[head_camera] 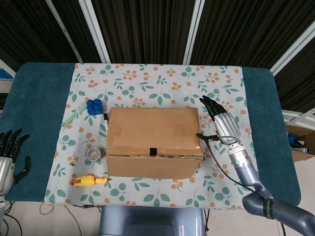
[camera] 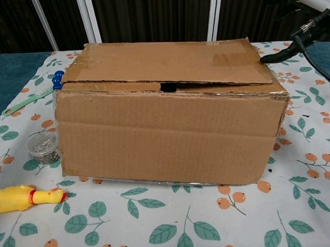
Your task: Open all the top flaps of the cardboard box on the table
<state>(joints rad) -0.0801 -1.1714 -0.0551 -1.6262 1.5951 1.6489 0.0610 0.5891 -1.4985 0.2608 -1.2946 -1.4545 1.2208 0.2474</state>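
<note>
Plainly, near edge first, far edge last:
Near edge: a yellow rubber chicken (head_camera: 88,181) lies along the counter's (head_camera: 44,123) front edge toward the left corner; a small round tin of clips (head_camera: 92,154) sits just behind it.
Left hand: the left hand (head_camera: 11,150) hangs off the counter's near-left corner, released, fingers spread, grasping nothing.
Task thing: the cardboard box (head_camera: 153,142) stands mid-counter, nearer the front edge, top flaps folded down; a small dark notch (camera: 167,87) marks the seam on the front side.
Right hand: the right hand (head_camera: 222,120) hovers just beside the box's right side, fingers extended toward the far edge, holding nothing; contact with the box cannot be told.
Further back: a black marker (head_camera: 105,121), a blue block (head_camera: 94,106) and a green toothbrush (head_camera: 75,117) lie off the box's left rear corner.
Stage: judged not begun; every flap looks closed.
Risk: a push on the side wall instead of a lift under the flap edge could slide the light box leftward into the marker and tin.
Risk: the top flap looks taped; a hard pull may tear it or tip the box.
</note>
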